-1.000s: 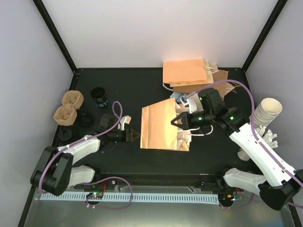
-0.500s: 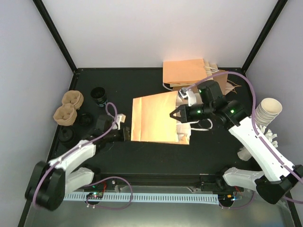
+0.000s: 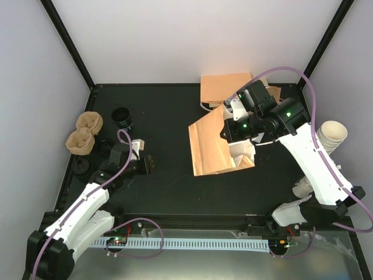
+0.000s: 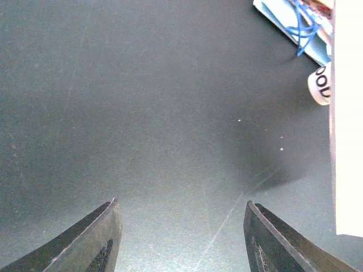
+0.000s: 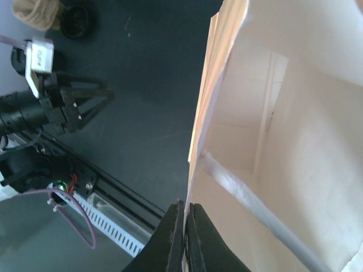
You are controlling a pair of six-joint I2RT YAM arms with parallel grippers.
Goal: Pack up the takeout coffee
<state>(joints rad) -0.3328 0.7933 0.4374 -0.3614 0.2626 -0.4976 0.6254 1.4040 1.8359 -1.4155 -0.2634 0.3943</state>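
Left of the table's point(image 3: 169, 186) centre, the left gripper point(image 4: 181, 205) hangs low over bare black surface, its dark fingers point(image 4: 99, 235) spread apart with nothing between them. Towards the middle and right of centre, a tan paper bag with a white inside point(image 3: 211, 151) stands tilted, mouth open. The right gripper point(image 5: 186, 215) has its fingers closed tight on the bag's rim. Further back on the left, the takeout coffee cup with a round black plastic lid point(image 3: 122, 119) stands upright, well apart from the bag and both grippers. Two brown moulded-pulp carriers point(image 3: 84, 131) sit by the left edge. A pile of flat tan paper bags point(image 3: 226, 88) lies against the far edge.
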